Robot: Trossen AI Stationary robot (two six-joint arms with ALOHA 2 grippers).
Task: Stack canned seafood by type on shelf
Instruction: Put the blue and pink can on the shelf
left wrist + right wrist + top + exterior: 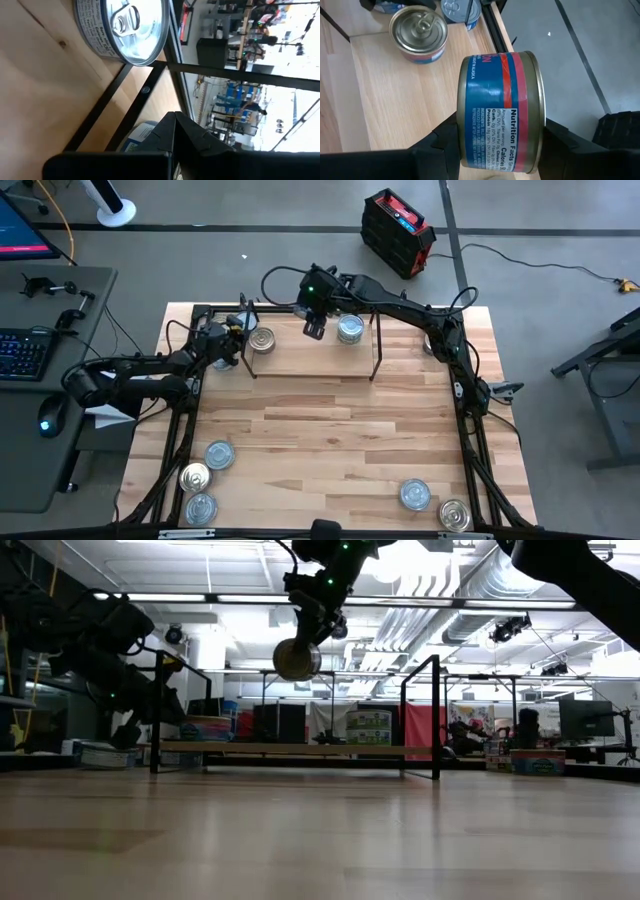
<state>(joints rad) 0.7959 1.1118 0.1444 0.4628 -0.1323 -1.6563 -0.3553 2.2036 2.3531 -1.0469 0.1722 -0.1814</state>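
The shelf (310, 360) is a light-wood board with black end brackets at the table's far side. On it stand a gold-lidded tin (417, 32) near its left end and a silver-lidded tin (350, 330) near its right end. My right gripper (500, 137) hangs above the shelf's middle, shut on a blue-and-red labelled tin (297, 658). My left gripper (228, 340) sits low just outside the shelf's left bracket. A blue-labelled tin (137, 136) is close by it, but I cannot tell whether it touches it. My right gripper pinches the tin by its two flat ends (462, 150), near the rim, between its two fingers. The fingers slant down from the right. The tin is on edge, its label wall (500, 100) up, lifted clear above the shelf board.
Three loose tins (220, 454) (195, 476) (201, 507) lie at the table's near left, and two more (415, 494) (455, 514) at the near right. Bare wood lies between them. The shelf's upright brackets (438, 715) stand at both ends.
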